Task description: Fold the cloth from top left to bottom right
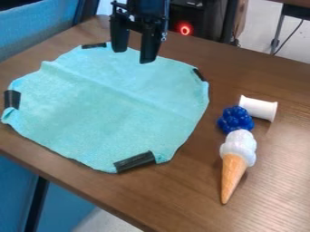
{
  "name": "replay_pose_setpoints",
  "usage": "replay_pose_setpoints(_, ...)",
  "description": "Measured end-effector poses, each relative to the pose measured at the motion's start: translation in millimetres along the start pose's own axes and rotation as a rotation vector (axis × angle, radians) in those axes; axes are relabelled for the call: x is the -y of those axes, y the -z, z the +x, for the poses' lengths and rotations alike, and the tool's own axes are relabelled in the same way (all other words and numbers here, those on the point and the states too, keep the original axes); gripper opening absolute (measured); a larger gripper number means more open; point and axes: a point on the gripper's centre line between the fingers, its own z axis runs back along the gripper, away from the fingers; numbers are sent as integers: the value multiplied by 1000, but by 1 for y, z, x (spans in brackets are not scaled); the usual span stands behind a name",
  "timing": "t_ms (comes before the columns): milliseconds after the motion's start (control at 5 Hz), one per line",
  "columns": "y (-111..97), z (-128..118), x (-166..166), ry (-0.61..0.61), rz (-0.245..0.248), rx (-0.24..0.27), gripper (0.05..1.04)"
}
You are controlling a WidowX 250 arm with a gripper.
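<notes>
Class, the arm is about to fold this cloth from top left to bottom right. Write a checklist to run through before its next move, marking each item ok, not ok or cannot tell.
1. Cloth spread out and unfolded: ok.
2. Cloth smooth: not ok, it is creased across the middle.
3. Gripper empty, jaws apart: ok.
4. Gripper at the cloth's upper edge region in the picture: ok.
5. Jaws low enough to grasp: cannot tell, their height is unclear from this angle.
6. Ice cream cone, blue cluster and white cylinder off the cloth: ok.
</notes>
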Motion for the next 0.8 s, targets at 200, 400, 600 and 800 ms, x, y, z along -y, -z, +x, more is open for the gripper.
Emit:
replay_pose_setpoints(200,15,3,1,10,-20,-37,999)
replay_pose_setpoints(400,14,-1,-17,57,-93,-6,999)
replay_pose_setpoints(600,11,-13,-45,66,-149,30,999)
replay_pose_setpoints(800,3,-13,-57,148,-142,82,999)
